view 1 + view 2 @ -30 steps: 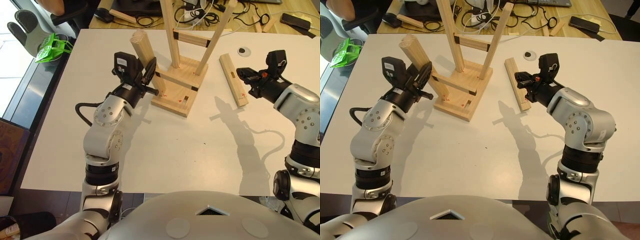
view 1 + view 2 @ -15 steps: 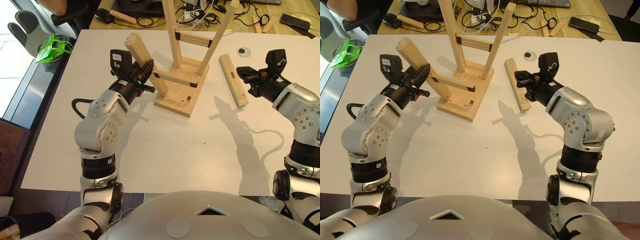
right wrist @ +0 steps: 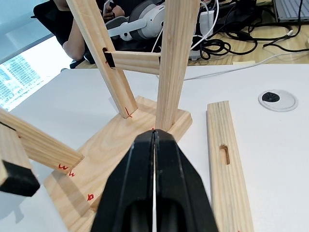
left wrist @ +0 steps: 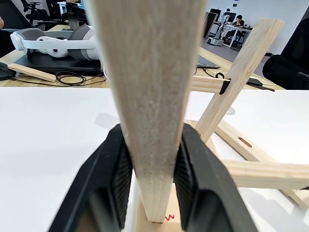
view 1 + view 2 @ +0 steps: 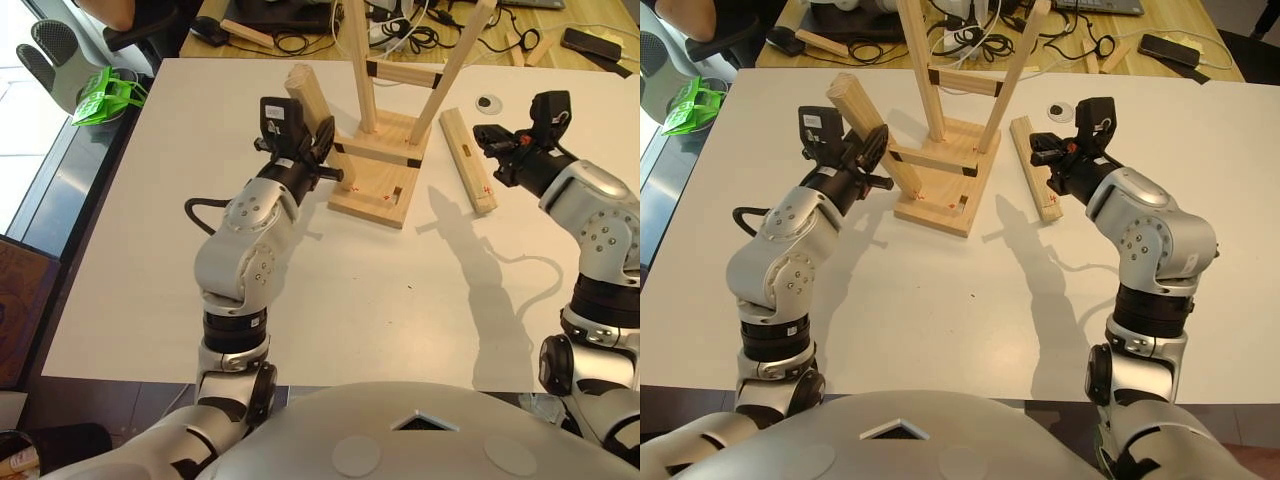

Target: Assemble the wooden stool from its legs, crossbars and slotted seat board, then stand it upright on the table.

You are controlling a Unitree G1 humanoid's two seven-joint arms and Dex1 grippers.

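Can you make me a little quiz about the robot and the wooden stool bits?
1. Fill in: the loose leg lies flat on the ____.
2. True or false: the left pincer is shut on the tilted leg.
3. What does the right pincer hold? A) the loose leg B) the tilted leg C) nothing

Key: 1. table. 2. True. 3. C, it is shut on nothing.
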